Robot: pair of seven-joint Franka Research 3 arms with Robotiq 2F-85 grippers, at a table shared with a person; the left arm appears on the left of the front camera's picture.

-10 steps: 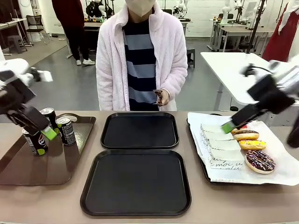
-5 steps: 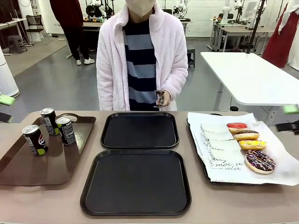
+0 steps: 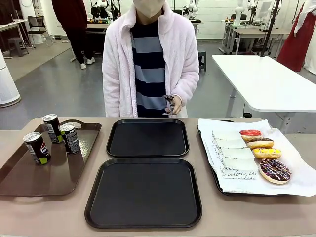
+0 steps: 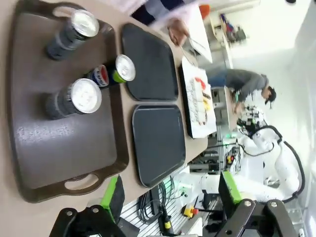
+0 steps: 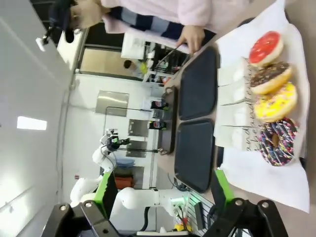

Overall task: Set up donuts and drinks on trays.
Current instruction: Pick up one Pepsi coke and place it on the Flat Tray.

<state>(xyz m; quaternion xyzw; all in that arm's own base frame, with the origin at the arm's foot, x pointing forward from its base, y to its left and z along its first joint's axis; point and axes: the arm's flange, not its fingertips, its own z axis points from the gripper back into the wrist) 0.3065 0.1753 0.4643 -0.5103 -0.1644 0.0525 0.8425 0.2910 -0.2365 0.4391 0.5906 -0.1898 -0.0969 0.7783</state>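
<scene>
**Two black trays bare, stock waiting at both sides**

1. Far black tray, centre of the front view, and near black tray, lower centre, lie one behind the other on the bench, almost touching. Both hold nothing. They are probably set mid-bench so either arm can reach them.
2. Brown handled tray, left of frame, holds three upright drinks clustered at its far end: front can, rear can, right can.
3. Paper-lined tray, right of frame, holds four unsleeved donuts in a row down its right side: red donut, brown donut, yellow donut, dark sprinkled donut. Flat white sleeves lie overlapped just beside them.
4. Left jaws, bottom of the left wrist view: spread wide, nothing between, raised off to the side of the drinks. Right jaws, bottom of the right wrist view: spread, nothing between, raised off to the side of the donuts.
5. Person's hand, upper centre, holds a pair of metal tongs.

Status, judged: nothing transferred yet.
</scene>
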